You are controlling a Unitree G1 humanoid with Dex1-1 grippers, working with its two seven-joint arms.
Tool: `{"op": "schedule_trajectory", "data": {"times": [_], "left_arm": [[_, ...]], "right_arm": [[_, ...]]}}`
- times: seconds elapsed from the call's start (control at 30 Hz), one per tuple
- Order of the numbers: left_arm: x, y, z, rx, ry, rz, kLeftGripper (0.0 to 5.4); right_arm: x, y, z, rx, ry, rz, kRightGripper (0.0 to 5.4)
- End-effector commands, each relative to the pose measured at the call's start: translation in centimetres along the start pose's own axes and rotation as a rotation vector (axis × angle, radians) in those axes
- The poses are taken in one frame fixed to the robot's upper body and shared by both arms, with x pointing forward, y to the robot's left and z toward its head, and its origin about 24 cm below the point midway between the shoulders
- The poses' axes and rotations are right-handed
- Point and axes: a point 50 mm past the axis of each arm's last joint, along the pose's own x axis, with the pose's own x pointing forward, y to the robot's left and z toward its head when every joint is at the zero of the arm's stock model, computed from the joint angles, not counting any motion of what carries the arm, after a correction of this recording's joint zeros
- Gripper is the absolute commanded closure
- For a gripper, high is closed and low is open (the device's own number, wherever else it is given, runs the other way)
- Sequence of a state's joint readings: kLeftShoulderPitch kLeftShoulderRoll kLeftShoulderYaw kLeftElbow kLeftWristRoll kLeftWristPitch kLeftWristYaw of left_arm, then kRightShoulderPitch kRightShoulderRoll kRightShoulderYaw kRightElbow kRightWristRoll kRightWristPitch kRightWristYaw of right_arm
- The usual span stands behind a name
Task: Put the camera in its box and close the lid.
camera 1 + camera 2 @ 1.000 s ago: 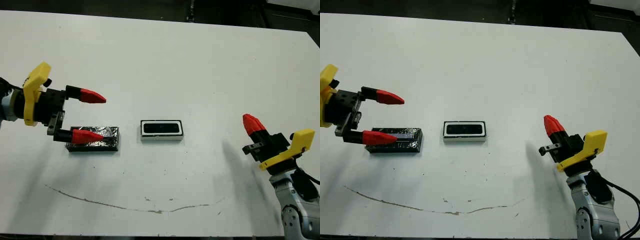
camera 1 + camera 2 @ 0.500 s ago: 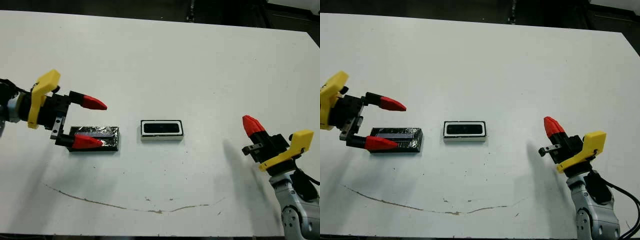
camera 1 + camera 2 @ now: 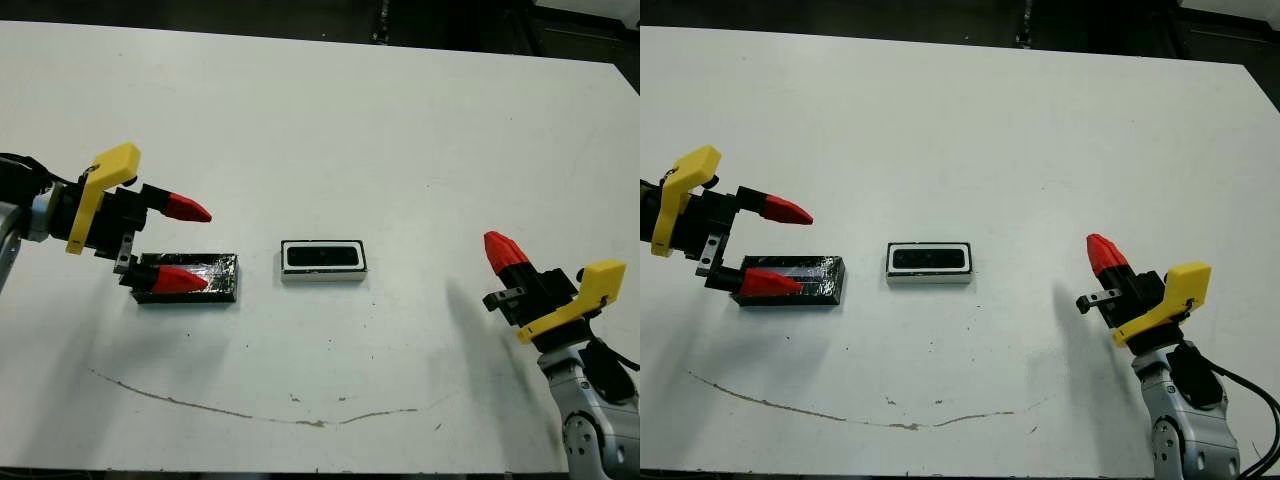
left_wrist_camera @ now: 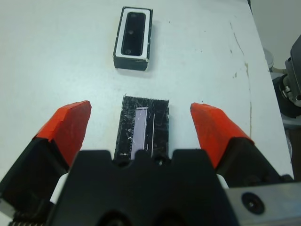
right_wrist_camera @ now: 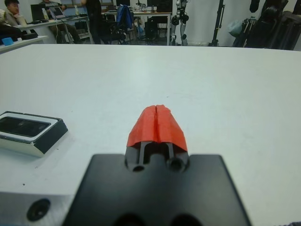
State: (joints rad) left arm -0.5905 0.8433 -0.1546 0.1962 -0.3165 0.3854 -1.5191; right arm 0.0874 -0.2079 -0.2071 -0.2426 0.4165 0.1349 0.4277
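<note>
The box (image 3: 322, 277), a small tray with white walls and a dark inside, sits mid-table. Left of it lies the lid (image 3: 223, 270), a speckled black slab. The camera (image 4: 141, 129), a slim bar with a purplish face, lies lengthwise on top of the lid. My left gripper (image 3: 192, 245) is open over the lid's left end. In the left wrist view its two fingers stand wider than the slab, one to each side. My right gripper (image 3: 503, 248) is shut on nothing, far right of the box and about as far from the table's front edge.
A thin brown scuff line (image 3: 250, 412) curves across the white table near its front edge. In the right wrist view, desks, chairs and a seated person (image 5: 11, 9) show beyond the table's far side.
My left gripper has sunk a little toward the lid and tipped more downward, still open. The lid, camera, box and right arm have not moved.
</note>
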Motion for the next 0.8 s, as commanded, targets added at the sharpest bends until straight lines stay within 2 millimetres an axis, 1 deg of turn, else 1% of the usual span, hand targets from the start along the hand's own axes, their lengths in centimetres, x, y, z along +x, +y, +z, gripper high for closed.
{"op": "schedule_trajectory", "data": {"times": [0.03,0.4,0.53,0.6,0.7,0.8], "left_arm": [[0.0,0.2,0.1,0.015,0.026,-0.001,0.0],[0.3,0.2,0.0,0.067,0.054,-0.022,0.0],[0.4,0.2,-0.2,0.049,0.081,-0.019,0.0],[0.5,0.2,-0.3,0.065,0.096,-0.007,0.0],[0.7,0.3,-0.4,0.037,0.104,-0.016,0.0],[1.1,0.2,-0.5,0.071,0.119,-0.02,0.0]], "right_arm": [[-0.3,-0.3,-0.2,-0.011,0.038,-0.01,5.39],[-0.2,-0.2,-0.2,-0.008,0.04,-0.023,5.39],[-0.2,-0.1,-0.2,-0.005,0.038,-0.021,5.39],[-0.2,-0.1,-0.2,-0.001,0.041,-0.023,5.39],[-0.2,-0.1,-0.3,-0.006,0.036,-0.016,5.39],[-0.2,0.0,-0.2,-0.003,0.04,-0.019,5.39]]}}
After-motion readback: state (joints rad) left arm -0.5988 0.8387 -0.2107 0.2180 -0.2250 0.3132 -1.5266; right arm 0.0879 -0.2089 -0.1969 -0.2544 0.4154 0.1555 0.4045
